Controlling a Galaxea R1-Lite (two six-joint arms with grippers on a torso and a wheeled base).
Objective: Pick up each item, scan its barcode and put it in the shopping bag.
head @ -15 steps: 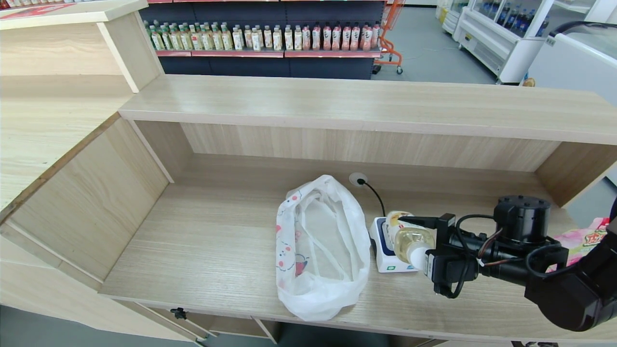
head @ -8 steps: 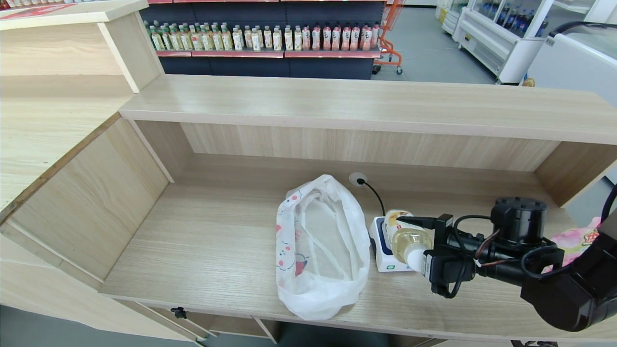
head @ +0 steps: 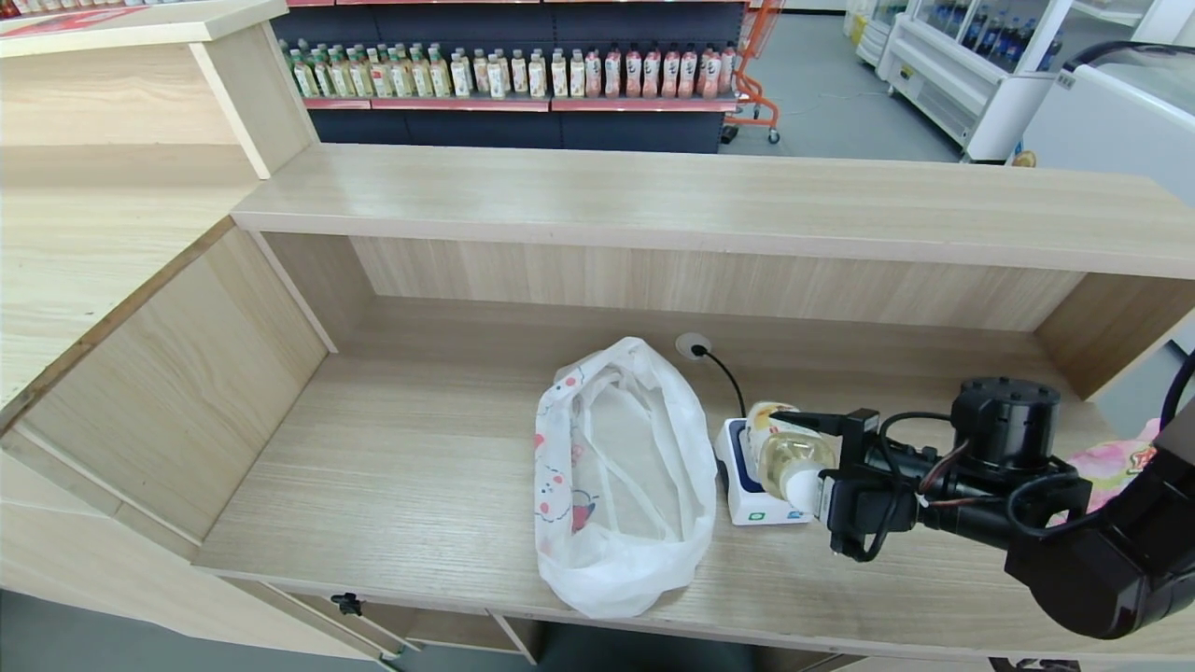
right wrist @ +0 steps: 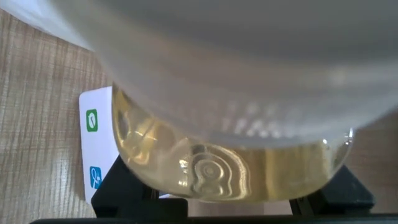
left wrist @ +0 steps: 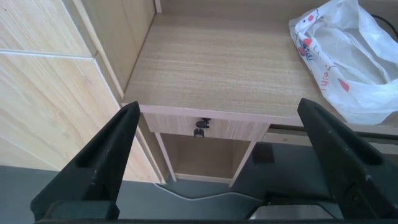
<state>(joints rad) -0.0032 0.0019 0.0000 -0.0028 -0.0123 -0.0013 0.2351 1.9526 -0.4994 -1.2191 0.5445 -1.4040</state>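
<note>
— Tool on the right arm (head: 805, 459): what was it doing?
— It was clamped on the bottle (head: 780, 439), low and right of centre in the head view, holding it on its side with the white cap towards the arm. The bottle hung just over the scanner (head: 742, 502), the white block right of the shopping bag (head: 621, 476). Whether the two touched, I could not tell.
— Anything different from a second before?
— Only a little. Arm and bottle had crept towards the left of the frame and slightly up, settling more squarely over the scanner. The bag, the scanner and its cable (head: 726, 373) had not budged.
— What did that mean for the job?
— I judged it to be the scan step, under way: the bottle was being presented, not yet bagged. Whether the barcode faced the window could not be made out. The bag lay open-mouthed on the counter (head: 373, 467), just beside the scanner, so the carry to come looked short.
— And the other tool?
— The left tool (left wrist: 217, 158) had its fingers spread wide with nothing between them, out in front of the counter's front edge. A pink packet (head: 1120, 462) at the right edge of the frame looked like the next item.
</note>
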